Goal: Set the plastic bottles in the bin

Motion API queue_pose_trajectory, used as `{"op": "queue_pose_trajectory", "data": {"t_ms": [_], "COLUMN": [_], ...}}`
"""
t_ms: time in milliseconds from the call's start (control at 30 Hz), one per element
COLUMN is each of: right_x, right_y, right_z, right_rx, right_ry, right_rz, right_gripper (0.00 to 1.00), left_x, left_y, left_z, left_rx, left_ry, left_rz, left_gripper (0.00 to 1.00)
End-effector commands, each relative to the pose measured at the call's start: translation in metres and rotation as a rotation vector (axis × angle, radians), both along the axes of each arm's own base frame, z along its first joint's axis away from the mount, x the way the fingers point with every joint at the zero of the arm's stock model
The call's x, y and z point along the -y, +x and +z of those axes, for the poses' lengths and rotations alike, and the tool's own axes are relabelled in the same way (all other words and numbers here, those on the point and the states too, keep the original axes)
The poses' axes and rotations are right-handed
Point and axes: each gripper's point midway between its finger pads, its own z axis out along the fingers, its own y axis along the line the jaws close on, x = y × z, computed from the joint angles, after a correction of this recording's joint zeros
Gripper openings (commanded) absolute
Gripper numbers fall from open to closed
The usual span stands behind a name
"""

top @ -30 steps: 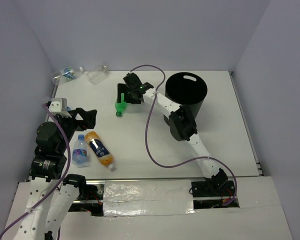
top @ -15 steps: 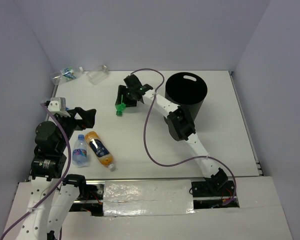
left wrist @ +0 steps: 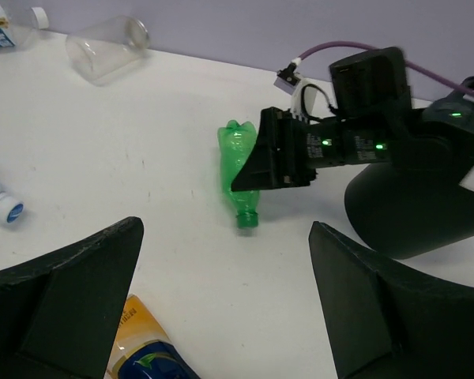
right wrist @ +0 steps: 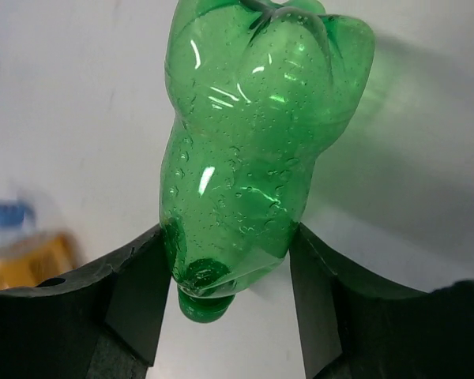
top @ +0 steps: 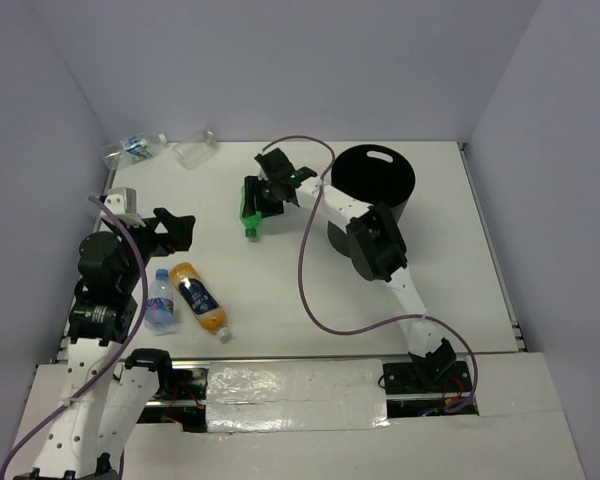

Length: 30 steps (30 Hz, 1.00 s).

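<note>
while the left gripper hangs over the left side of the table with its fingers spread wide and nothing between them, two bottles lie on their sides on the near side of those fingers: the blue-capped clear bottle, with its cap hidden behind the left finger in the wrist view, and the orange bottle, with its dark label peeking in low between the fingers. far beyond the fingertips, up in the back left corner, the second blue-label bottle and the plain clear bottle lie near each other by the wall. moving right, and here's the action: the right gripper is reaching out past the middle of the table and its fingers are clamped on the green bottle, one pad on each side of the narrowing neck end, base sticking out beyond the fingertips, cap tucked back toward the palm. whether the bottle is clear of the table, the pictures don't settle. further right, behind the gripper's wrist and close beside the arm, stands the bin, upright, mouth open, handle slot on its far rim.
</note>
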Motion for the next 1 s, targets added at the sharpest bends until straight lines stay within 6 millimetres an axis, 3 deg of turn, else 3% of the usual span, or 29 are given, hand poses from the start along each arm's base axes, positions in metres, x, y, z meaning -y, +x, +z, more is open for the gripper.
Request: {"op": "queue_pose_trajectory", "data": {"t_ms": [0,67,133,167,233,267,300,333,400,433,533,567,667,733,800,900,967], "right_x": [-0.016,-0.006,-0.001,0.013,0.032,0.048,0.059,0.083,0.112,0.144,0.191,0.221,0.263,0.279,0.301,0.327,0.334], "right_y": [-0.043,-0.079,-0.109,-0.126,-0.146,-0.159,-0.166,-0.176,-0.181,-0.179,-0.175,-0.167,-0.152,-0.139,-0.114,-0.078,-0.058], "right_z": [0.136,0.179,0.206,0.230,0.240,0.271,0.277,0.292,0.303,0.313,0.322,0.325,0.324,0.319,0.318,0.306,0.290], "right_rx": [0.287,0.371,0.417,0.472,0.489,0.570,0.585,0.624,0.696,0.744,0.803,0.838,0.891,0.903,0.936,0.928,0.889], "right_ry": [0.080,0.111,0.144,0.155,0.144,0.155,0.147,0.149,0.126,0.106,0.067,0.022,-0.065,-0.100,-0.161,-0.197,-0.212], "right_rz": [0.227,0.345,0.433,0.465,0.500,0.516,0.517,0.498,0.493,0.448,0.387,0.332,0.257,0.209,0.131,0.045,0.042], "right_gripper": [0.20,0.18,0.15,0.13,0.11,0.10,0.10,0.10,0.10,0.10,0.09,0.09,0.11,0.12,0.12,0.12,0.15], "left_x": [0.005,0.008,0.011,0.012,0.017,0.020,0.022,0.024,0.026,0.026,0.027,0.026,0.024,0.023,0.024,0.025,0.027], "left_y": [0.010,0.018,0.023,0.028,0.029,0.030,0.030,0.027,0.024,0.019,0.010,0.007,-0.003,-0.007,-0.011,-0.014,-0.018], "left_z": [0.000,-0.009,-0.015,-0.022,-0.022,-0.026,-0.021,-0.027,-0.031,-0.036,-0.056,-0.067,-0.092,-0.100,-0.110,-0.118,-0.126], "left_rx": [0.009,-0.036,-0.084,-0.125,-0.175,-0.203,-0.219,-0.258,-0.308,-0.339,-0.418,-0.449,-0.540,-0.568,-0.607,-0.639,-0.665], "left_ry": [-0.044,-0.089,-0.148,-0.168,-0.242,-0.267,-0.319,-0.344,-0.410,-0.426,-0.478,-0.484,-0.493,-0.491,-0.486,-0.485,-0.482], "left_rz": [-0.018,-0.017,-0.009,-0.007,0.000,-0.008,0.001,0.007,0.028,0.041,0.079,0.097,0.153,0.173,0.194,0.231,0.248], "left_gripper": [0.99,0.99,0.99,0.99,0.99,0.99,0.99,1.00,0.99,0.99,0.99,0.99,0.99,0.99,0.99,0.99,0.99]}}
